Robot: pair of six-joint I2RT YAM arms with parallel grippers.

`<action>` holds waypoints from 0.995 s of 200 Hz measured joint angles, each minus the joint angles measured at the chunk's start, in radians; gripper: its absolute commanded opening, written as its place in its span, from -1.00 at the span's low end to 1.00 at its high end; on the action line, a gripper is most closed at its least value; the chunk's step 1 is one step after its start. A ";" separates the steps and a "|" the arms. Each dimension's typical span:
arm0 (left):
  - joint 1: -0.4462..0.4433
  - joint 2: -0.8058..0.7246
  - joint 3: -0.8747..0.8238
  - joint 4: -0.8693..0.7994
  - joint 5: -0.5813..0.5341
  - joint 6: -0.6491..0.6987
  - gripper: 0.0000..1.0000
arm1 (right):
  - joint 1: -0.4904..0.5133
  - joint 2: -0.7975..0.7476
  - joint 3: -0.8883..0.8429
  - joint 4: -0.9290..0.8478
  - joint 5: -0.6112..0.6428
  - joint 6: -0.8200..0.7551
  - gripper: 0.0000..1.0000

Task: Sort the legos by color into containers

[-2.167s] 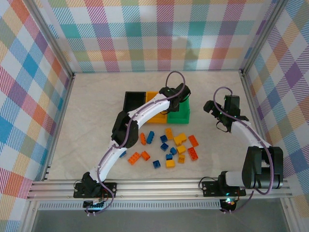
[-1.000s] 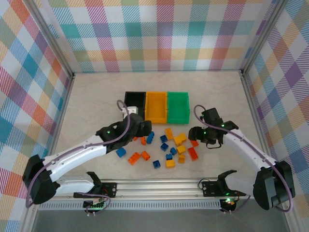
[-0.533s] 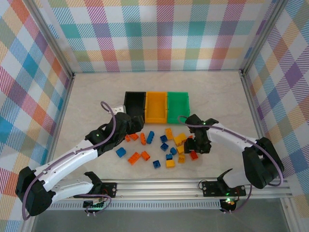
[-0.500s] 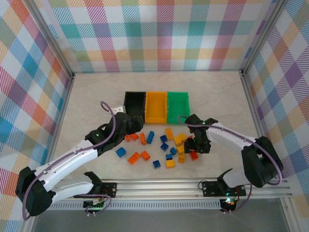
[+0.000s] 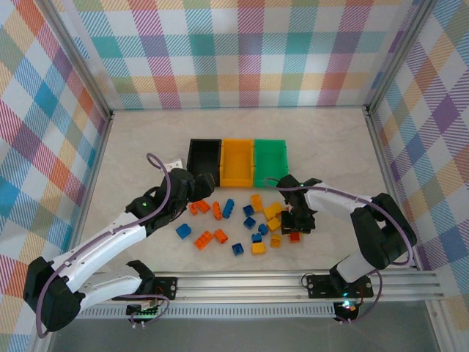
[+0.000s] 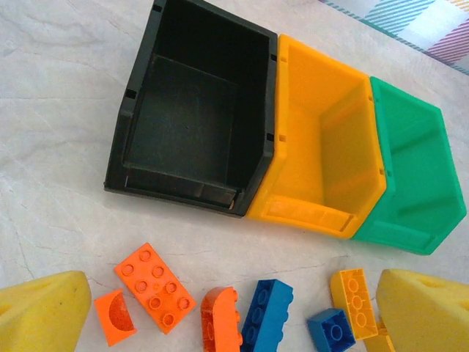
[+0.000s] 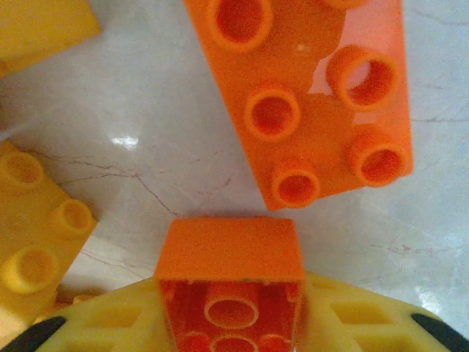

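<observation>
While the right gripper (image 5: 297,222) sits low among the scattered legos (image 5: 242,224), its yellow fingers (image 7: 110,323) are closed on a small orange brick (image 7: 229,253). The brick is turned so its hollow underside faces the wrist camera. Just beyond it, apart by a thin strip of bench (image 7: 146,161), lies an oblong orange brick (image 7: 308,95), studs up, its long axis running away from the gripper and leaning a little sideways. A yellow brick (image 7: 37,249) lies studs up to one side.

Across the pile, the left gripper (image 5: 198,192) stands spread wide with nothing in it, its two yellow fingertips (image 6: 44,308) at the bottom corners of its wrist view. Between them on the bench lie an orange eight-stud brick (image 6: 155,287) set on a diagonal, a blue brick (image 6: 265,315) and a yellow oblong brick (image 6: 355,301).

Beyond those stand the black bin (image 6: 121,147), the yellow-orange bin (image 6: 308,213) and the green bin (image 6: 399,235). They are side by side and touching, long sides together, pointing away from the arms.
</observation>
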 measured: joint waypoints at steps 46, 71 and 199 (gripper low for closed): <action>0.006 0.000 -0.001 0.000 0.002 -0.004 1.00 | 0.000 -0.132 0.089 -0.048 0.031 -0.023 -0.30; 0.009 0.000 -0.002 0.000 0.005 -0.004 1.00 | -0.017 -0.155 0.261 -0.012 0.064 -0.050 -0.30; 0.042 -0.005 -0.018 -0.158 0.024 -0.072 1.00 | -0.122 0.441 0.774 0.171 0.135 -0.112 0.36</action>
